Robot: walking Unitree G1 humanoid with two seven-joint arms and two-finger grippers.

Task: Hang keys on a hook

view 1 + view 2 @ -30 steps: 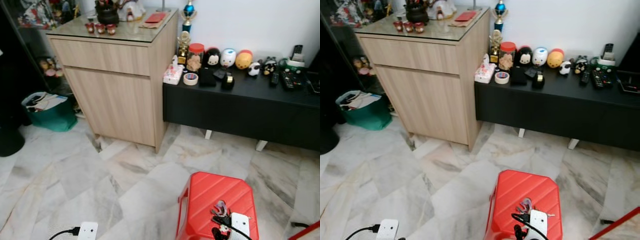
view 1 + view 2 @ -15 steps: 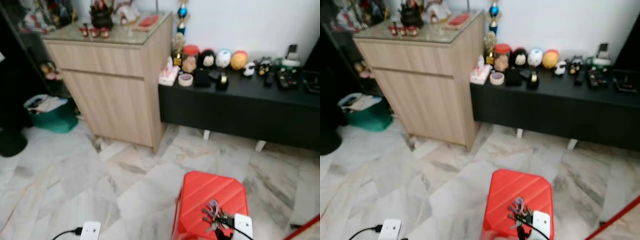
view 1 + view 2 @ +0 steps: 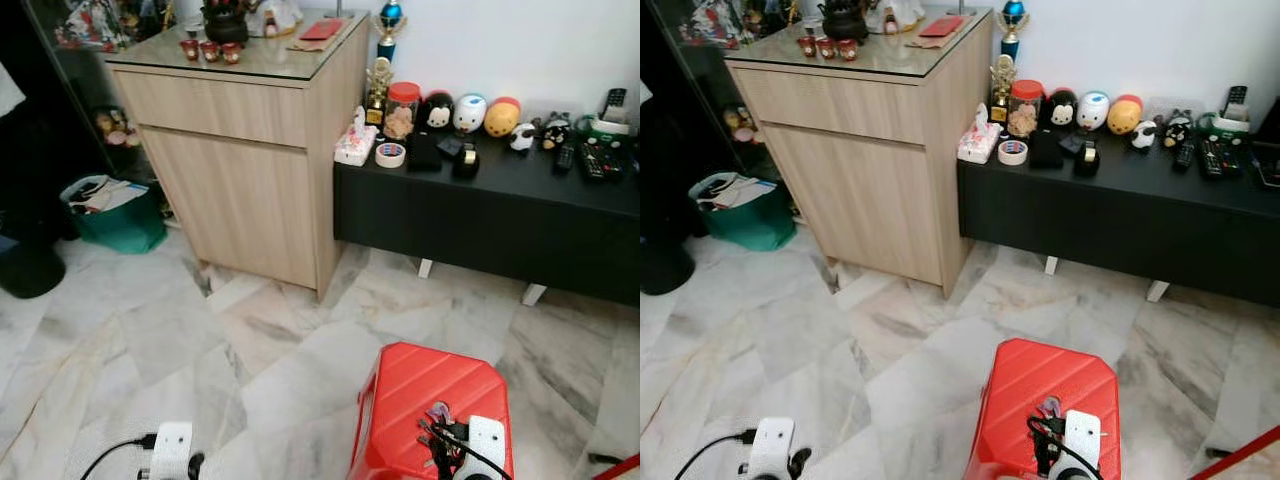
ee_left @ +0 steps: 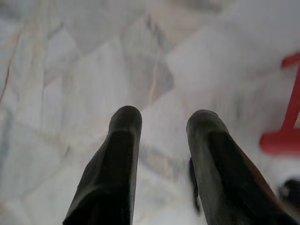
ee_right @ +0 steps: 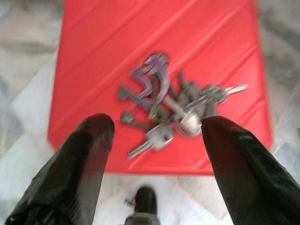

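Hovering wide open, the right gripper (image 5: 154,136) is held over the keys (image 5: 173,105), heaped on the red stool (image 3: 425,395) at lower right; fingers should be lowered astride the heap before closing.

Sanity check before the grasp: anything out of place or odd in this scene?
The keys lie in a loose heap on the red stool, not on a hook. The right gripper hangs open just above them. The left gripper is open over bare marble floor. Nothing looks spilled or damaged.
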